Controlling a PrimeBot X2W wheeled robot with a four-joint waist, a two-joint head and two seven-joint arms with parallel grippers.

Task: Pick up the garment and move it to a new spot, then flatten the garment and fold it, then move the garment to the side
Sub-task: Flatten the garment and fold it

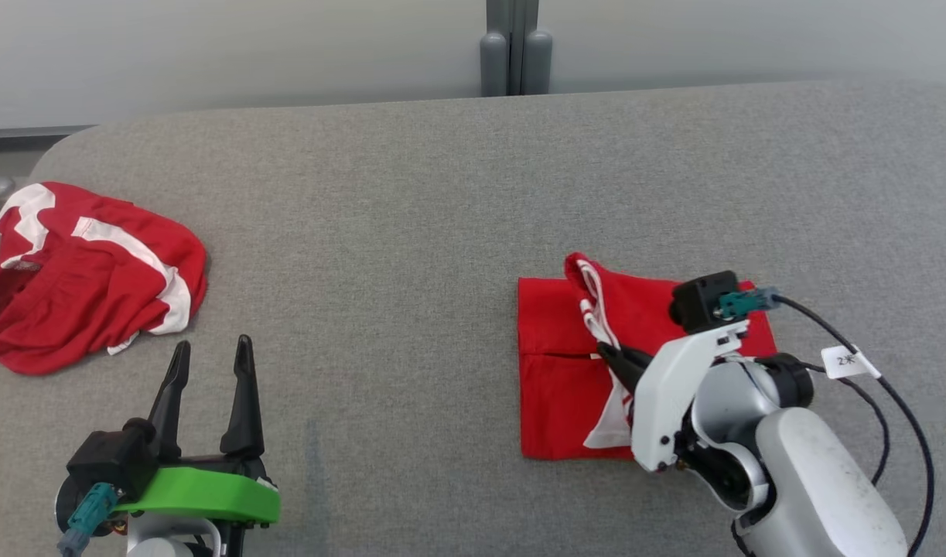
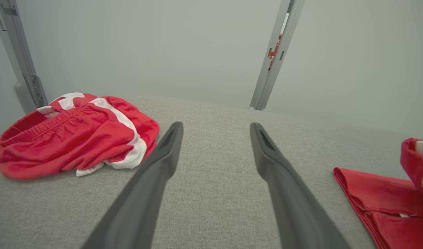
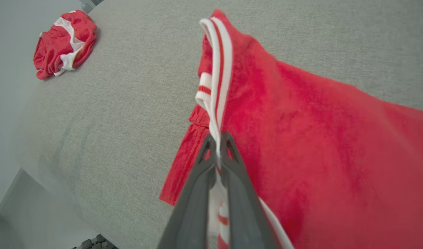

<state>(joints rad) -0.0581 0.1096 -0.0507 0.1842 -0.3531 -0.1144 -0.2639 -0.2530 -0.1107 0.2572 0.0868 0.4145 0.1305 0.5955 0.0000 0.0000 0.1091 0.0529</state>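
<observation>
Red garment (image 1: pixel 558 325) lies folded on your grey table (image 1: pixel 411 232). Your right gripper (image 1: pixel 612 354) pinches its white-striped trim; your left gripper (image 1: pixel 212 342) gapes open, empty.

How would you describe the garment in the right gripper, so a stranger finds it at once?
On the grey table, look to the robot's right, where the right gripper is shut on a white-striped edge. This red garment lies mostly flat and squared, while the other red one, far left, is a crumpled heap.
</observation>
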